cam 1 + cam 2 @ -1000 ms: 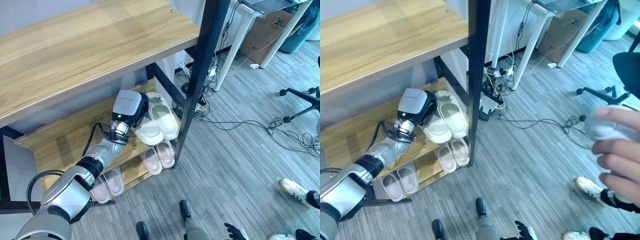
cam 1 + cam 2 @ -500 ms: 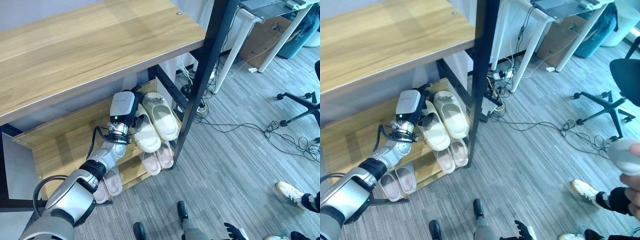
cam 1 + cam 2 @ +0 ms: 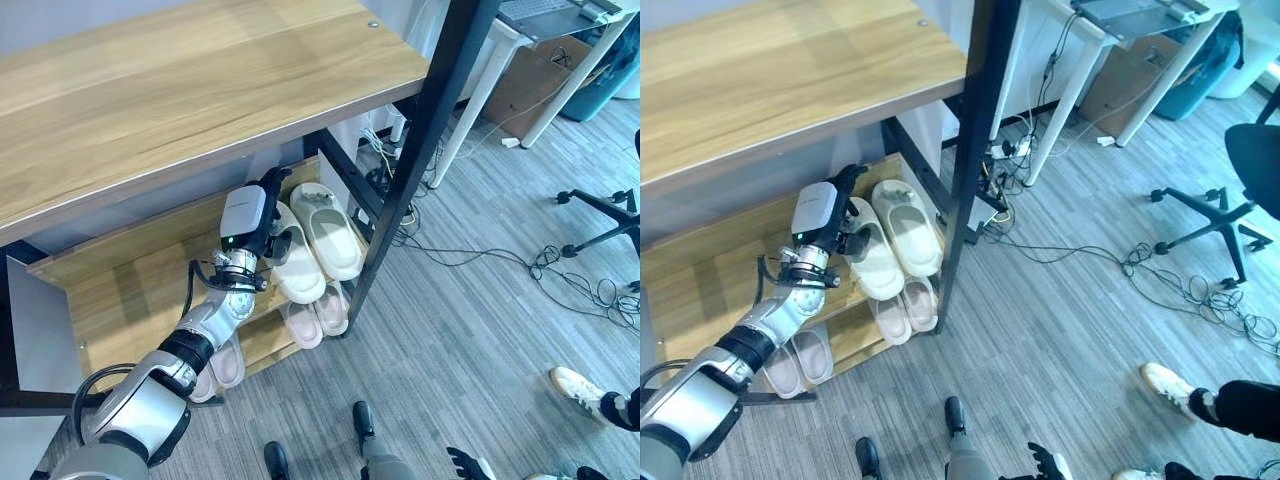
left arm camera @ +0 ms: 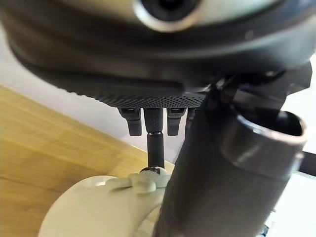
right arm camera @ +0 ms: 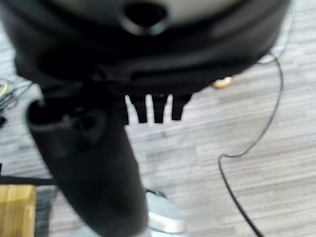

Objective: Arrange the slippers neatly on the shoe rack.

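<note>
A second ago the left hand point(image 3: 262, 215) held one cream slipper point(image 3: 293, 262) askew with its heel off the shelf edge; now that slipper lies flat beside its mate point(image 3: 327, 229), touching it, on the rack's point(image 3: 200, 90) middle shelf. The hand rests on its toe end; the fingers have let go of it. Both run lengthwise front to back, heels outward toward the grey plank floor point(image 3: 470, 330). The right hand point(image 5: 94, 163) hangs with fingers straight.

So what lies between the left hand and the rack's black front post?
In the left eye view, two cream slippers lie side by side on the middle shelf between the left hand and post: near slipper, far slipper.
</note>
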You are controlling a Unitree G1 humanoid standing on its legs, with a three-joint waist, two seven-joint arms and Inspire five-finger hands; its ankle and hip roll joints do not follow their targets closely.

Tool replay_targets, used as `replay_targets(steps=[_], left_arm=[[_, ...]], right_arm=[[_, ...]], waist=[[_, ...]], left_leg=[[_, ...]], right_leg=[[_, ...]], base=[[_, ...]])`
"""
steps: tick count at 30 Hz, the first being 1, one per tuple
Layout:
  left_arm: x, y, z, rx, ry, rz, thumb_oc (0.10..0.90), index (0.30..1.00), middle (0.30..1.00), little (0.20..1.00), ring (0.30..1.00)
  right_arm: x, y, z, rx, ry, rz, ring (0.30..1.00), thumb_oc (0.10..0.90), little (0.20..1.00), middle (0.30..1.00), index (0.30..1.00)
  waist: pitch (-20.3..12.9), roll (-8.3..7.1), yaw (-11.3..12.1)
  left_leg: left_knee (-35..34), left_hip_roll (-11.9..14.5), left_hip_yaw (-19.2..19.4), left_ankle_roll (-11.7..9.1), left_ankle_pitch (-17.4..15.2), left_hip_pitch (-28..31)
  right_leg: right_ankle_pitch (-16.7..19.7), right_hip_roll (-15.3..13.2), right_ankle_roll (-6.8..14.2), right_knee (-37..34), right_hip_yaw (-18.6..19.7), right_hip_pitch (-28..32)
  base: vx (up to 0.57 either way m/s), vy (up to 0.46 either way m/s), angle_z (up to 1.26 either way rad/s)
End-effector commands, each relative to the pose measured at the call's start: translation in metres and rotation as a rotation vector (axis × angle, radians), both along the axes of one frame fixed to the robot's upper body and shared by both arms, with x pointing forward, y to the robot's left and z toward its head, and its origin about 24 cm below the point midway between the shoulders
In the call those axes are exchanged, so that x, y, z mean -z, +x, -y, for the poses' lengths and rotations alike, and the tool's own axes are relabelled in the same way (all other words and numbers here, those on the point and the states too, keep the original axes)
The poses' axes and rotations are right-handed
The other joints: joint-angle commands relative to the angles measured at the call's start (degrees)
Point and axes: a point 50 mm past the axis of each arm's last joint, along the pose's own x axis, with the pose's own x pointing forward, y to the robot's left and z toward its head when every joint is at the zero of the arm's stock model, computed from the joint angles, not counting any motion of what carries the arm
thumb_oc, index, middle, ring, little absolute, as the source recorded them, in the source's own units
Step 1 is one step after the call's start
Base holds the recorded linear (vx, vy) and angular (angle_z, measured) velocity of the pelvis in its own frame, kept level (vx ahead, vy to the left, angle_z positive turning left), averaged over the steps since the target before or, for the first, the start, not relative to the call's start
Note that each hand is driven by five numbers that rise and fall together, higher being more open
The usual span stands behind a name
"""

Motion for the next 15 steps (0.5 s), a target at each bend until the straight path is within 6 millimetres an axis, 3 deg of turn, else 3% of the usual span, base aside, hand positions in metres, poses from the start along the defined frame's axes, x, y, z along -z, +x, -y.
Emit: replay_targets(steps=[1,6,15], left_arm=[[-0.005,-0.002,0.006,0.040,-0.068,0.017,0.800,0.900,0.900,0.900,0.900],[-0.018,-0.003,0.009,0.045,-0.163,0.071,0.800,0.900,0.900,0.900,0.900],[-0.011,-0.006,0.006,0.035,-0.229,0.045,0.800,0.900,0.900,0.900,0.900]], right_arm=[[-0.006,0.013,0.008,0.027,-0.014,0.050,0.900,0.800,0.900,0.900,0.900],[-0.003,0.007,0.004,0.017,-0.013,0.025,0.900,0.800,0.900,0.900,0.900],[-0.001,0.006,0.001,0.009,-0.007,-0.004,0.900,0.800,0.900,0.900,0.900]], waist=[[0.9,0.55,0.2],[0.0,0.62,0.3],[-0.6,0.75,0.5]], left_leg=[[0.2,-0.4,-5.8,-0.8,-2.1,-0.6],[0.2,-0.4,-6.0,-0.7,-2.3,-0.1],[0.2,-0.5,-6.0,-0.6,-2.5,0.8]], right_leg=[[-6.1,1.3,2.9,0.3,-1.3,3.8],[-6.5,1.1,3.0,0.3,-1.6,4.4],[-6.7,1.1,3.0,0.3,-1.7,5.3]], base=[[0.03,-0.012,0.09],[0.01,-0.005,0.02],[0.00,-0.001,0.00]])
